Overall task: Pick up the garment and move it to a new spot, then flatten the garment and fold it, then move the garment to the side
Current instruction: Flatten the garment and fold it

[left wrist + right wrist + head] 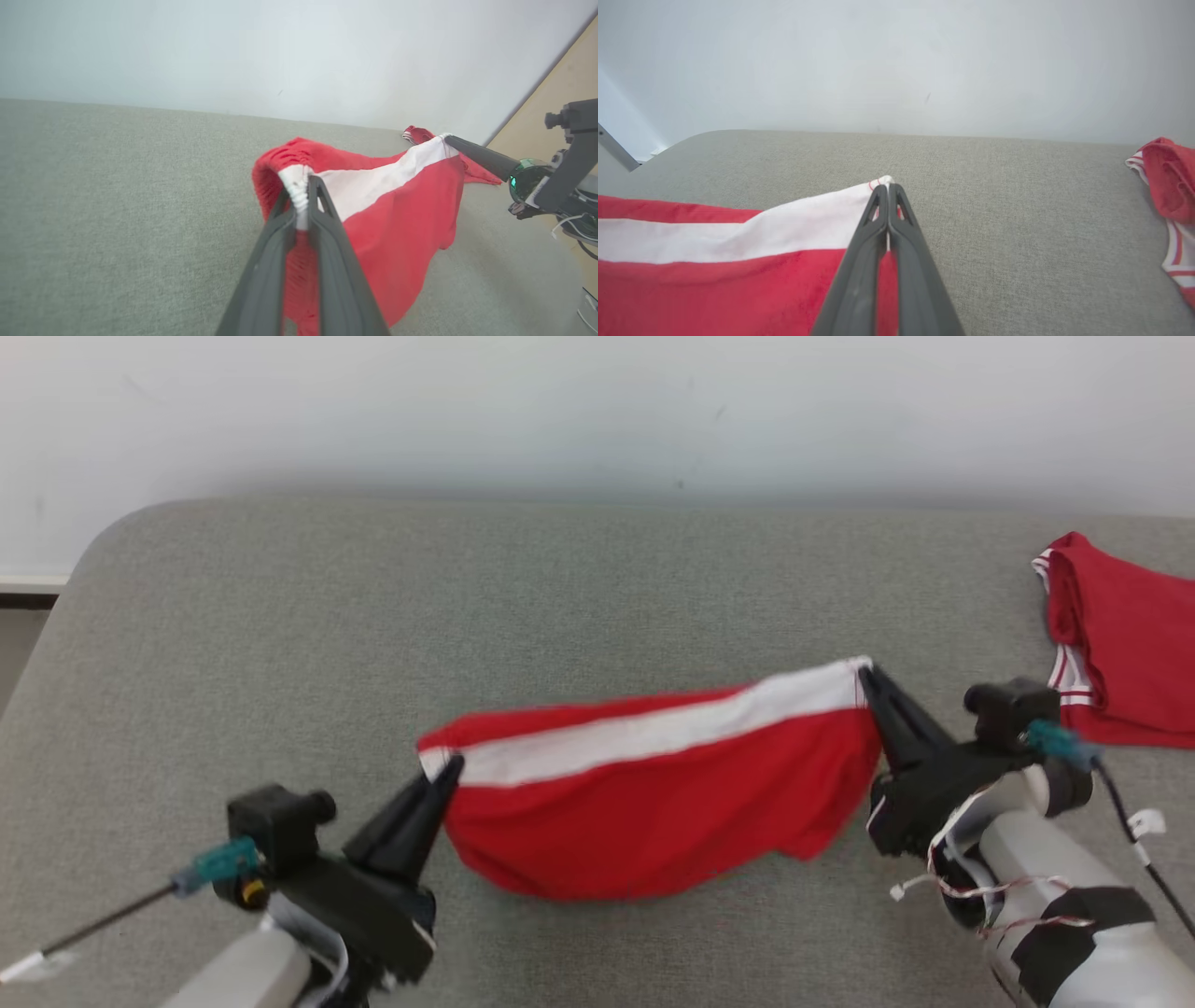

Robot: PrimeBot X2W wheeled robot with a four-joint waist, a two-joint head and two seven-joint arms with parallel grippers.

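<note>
Clamping garment [653, 812] (white-banded, red): left pincer [451, 768], right pincer [867, 675].

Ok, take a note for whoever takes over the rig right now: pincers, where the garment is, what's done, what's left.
Left pincer: shut on the left end of the garment's white band.
Right pincer: shut on the band's right end.
Garment: stretched between them over the grey table; a second red garment lies at the far right.
Done: both ends gripped.
To do: carry to a new spot, flatten, fold, move aside.
</note>
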